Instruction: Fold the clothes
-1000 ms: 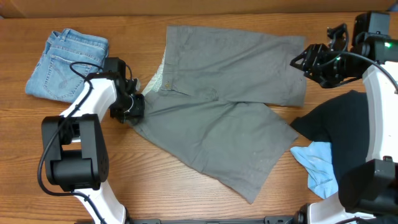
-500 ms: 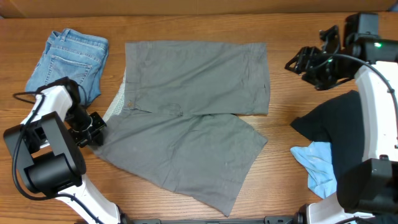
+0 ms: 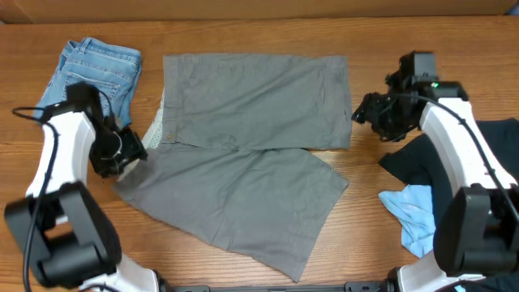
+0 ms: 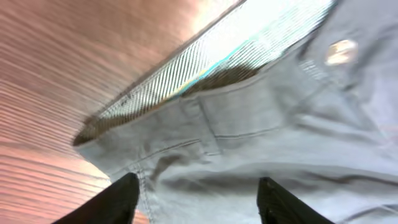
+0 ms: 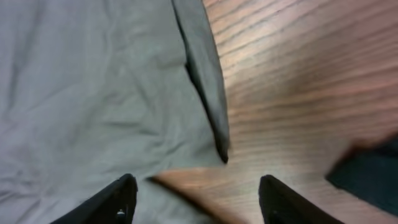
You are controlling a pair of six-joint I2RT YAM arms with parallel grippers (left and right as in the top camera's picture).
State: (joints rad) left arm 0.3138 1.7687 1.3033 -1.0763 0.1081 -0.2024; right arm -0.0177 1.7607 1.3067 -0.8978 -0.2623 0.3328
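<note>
The grey shorts [image 3: 251, 138] lie flat in the middle of the table, one leg straight across the back and the other slanting toward the front. Their pale inner waistband [image 4: 249, 43] shows at the left end. My left gripper [image 3: 122, 154] hovers at that waistband corner. In the left wrist view it [image 4: 202, 202] is open, with grey fabric beneath and between its fingers [image 4: 121, 202] but not pinched. My right gripper [image 3: 365, 113] hangs just right of the back leg's hem. It [image 5: 199, 202] is open over bare wood beside the hem corner [image 5: 208, 93].
Folded light-blue jeans [image 3: 89, 81] lie at the back left, close to my left arm. A dark navy shirt [image 3: 454, 158] and a light-blue cloth [image 3: 413, 215] lie at the right, under my right arm. The wooden table [image 3: 243, 32] shows around the shorts.
My left gripper dragged the shorts leftward while shut on the waistband, then opened and let go. My right gripper moved left and down toward the hem, staying open.
</note>
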